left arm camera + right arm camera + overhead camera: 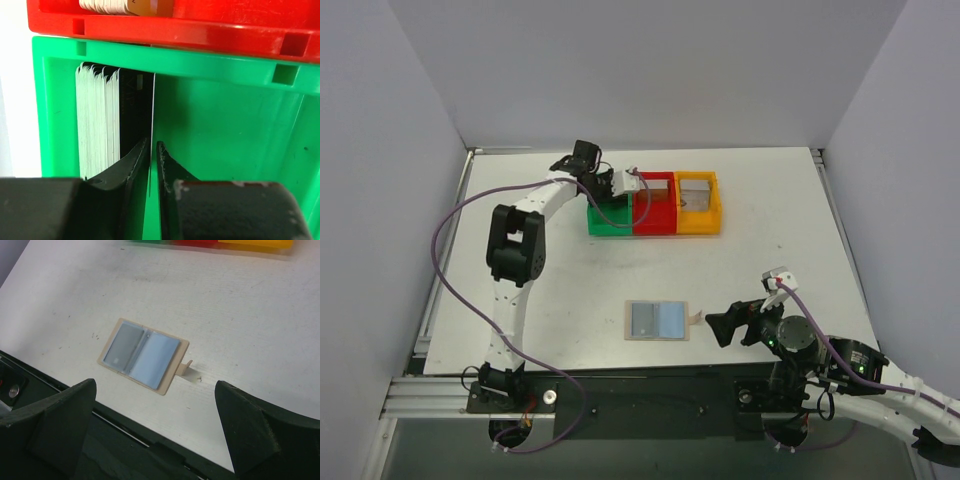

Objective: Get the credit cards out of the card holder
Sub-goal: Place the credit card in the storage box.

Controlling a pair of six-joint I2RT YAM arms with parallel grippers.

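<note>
- Left gripper [151,146]: jaws slightly parted over the green bin [225,130]. A thin card [153,100] stands edge-on between them, beside the stacked credit cards [100,120].
- Right gripper [155,384]: jaws spread wide and empty, near the card holder [144,355], which lies open on the surface [240,315].
- Expect light, stiff, slick cards; pinch an exposed edge.

A white table [770,280] is enclosed on three sides by plain pale grey walls [650,70]. Its top is marked with small dark scuffs and is lit evenly, with only soft shadows cast. A silver metal rail [420,398] is fixed at its near left corner.
</note>
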